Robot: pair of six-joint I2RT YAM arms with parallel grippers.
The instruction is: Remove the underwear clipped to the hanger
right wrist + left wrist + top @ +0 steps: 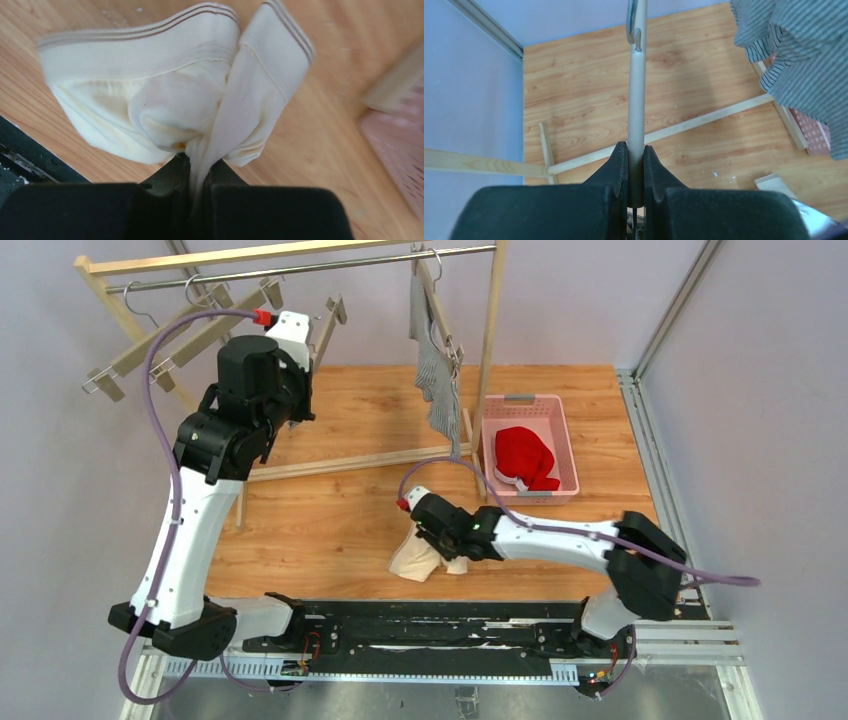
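While my right pincer (200, 167) pinches cream boxers (150, 100) at the near worktop (330, 510), my left pincer (636, 152) clamps a hanger (638, 100); red boxers (522, 455) lie in the pink basket (520, 400), pinstriped boxers (432, 370) hang far right.

The table top (340, 520) is wood with an orange-brown grain, smooth, with a light sheen; the rack (491, 340) is pale wood that looks unvarnished, and its rail (300, 268) is shiny grey metal; the pinstriped boxers (794, 60) are thin matt cloth; the cream boxers (165, 100) are soft cloth, with a ribbed waistband; the red boxers (522, 455) are matt cloth; the basket (522, 400) is pink plastic with perforated walls; the hanger bar (638, 100) is smooth, matt and grey-beige; the left gripper (636, 152) and the right gripper (199, 167) have fingers (616, 172) of black matt plastic; the arm shells (185, 540) are glossy white plastic.
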